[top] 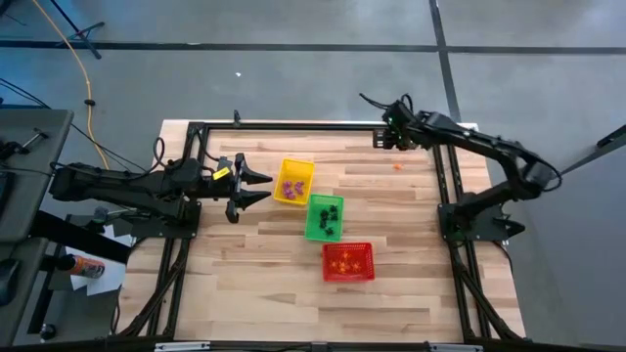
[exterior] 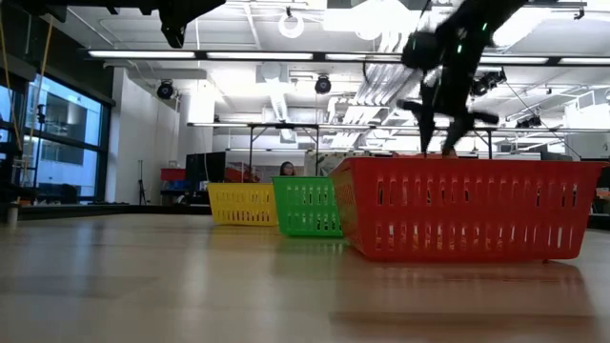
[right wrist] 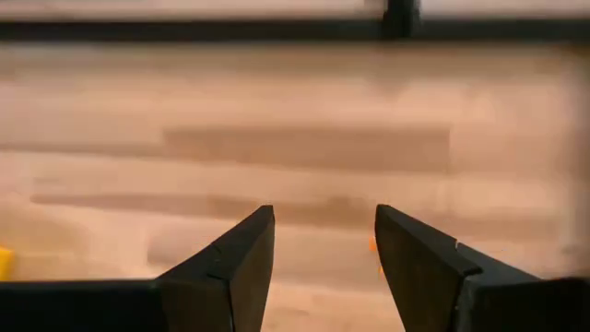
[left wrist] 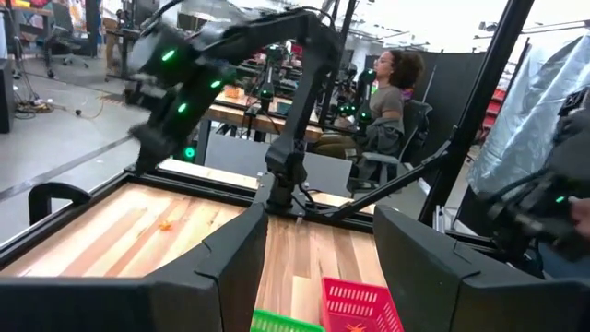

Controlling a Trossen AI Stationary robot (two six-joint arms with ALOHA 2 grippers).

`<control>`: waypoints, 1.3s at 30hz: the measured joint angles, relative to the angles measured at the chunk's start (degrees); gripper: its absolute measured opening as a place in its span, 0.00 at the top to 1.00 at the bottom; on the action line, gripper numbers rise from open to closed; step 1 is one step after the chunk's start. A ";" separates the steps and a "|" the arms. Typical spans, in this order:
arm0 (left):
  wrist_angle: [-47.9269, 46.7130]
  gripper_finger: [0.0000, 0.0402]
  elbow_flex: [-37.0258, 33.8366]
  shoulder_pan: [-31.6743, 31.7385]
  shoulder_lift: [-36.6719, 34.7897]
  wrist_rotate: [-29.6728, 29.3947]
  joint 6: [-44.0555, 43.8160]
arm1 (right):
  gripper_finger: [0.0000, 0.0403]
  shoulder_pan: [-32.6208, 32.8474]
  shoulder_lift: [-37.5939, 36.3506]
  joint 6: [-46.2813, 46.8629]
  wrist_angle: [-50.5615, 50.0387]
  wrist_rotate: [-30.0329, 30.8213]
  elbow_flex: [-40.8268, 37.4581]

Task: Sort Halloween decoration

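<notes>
My right gripper (top: pixel 389 137) (right wrist: pixel 323 226) is open above the table's far edge, holding nothing. A tiny orange trinket (top: pixel 397 166) (right wrist: pixel 373 245) lies on the wood just nearward of it, showing beside one finger in the right wrist view. My left gripper (top: pixel 266 187) (left wrist: pixel 318 231) is open and level, pointing at the yellow basket (top: pixel 295 182), which holds purple trinkets (top: pixel 290 186). The green basket (top: pixel 325 217) holds black trinkets. The red basket (top: pixel 348 261) holds orange ones. The left wrist view also shows the orange trinket (left wrist: pixel 166 224) on the table.
The three baskets stand in a diagonal row at the table's middle, seen in the low view as yellow (exterior: pixel 243 203), green (exterior: pixel 310 205) and red (exterior: pixel 467 210). A black frame (top: pixel 293 126) runs along the table's far edge. A person (left wrist: pixel 392 101) sits beyond the table.
</notes>
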 joint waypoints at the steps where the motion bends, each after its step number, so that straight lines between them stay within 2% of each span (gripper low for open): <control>1: -0.01 0.53 0.00 -0.01 0.00 -0.01 0.07 | 0.54 -1.35 1.62 -0.08 -0.03 -2.40 -0.26; 5: 0.01 0.53 0.00 -0.01 0.00 0.00 0.07 | 0.54 -4.90 8.01 -2.25 -1.41 -8.21 -0.44; 15: -0.01 0.53 0.00 0.00 0.00 0.00 0.08 | 0.54 -6.22 18.33 -6.36 -6.48 -8.58 -0.46; 27: 0.01 0.53 0.00 0.00 0.00 0.00 0.05 | 0.54 -6.21 19.97 -5.80 -4.51 -5.55 -0.48; 39: 0.00 0.53 0.00 0.00 -0.02 0.00 0.05 | 0.54 -6.19 23.74 -3.80 -4.05 -5.95 -0.41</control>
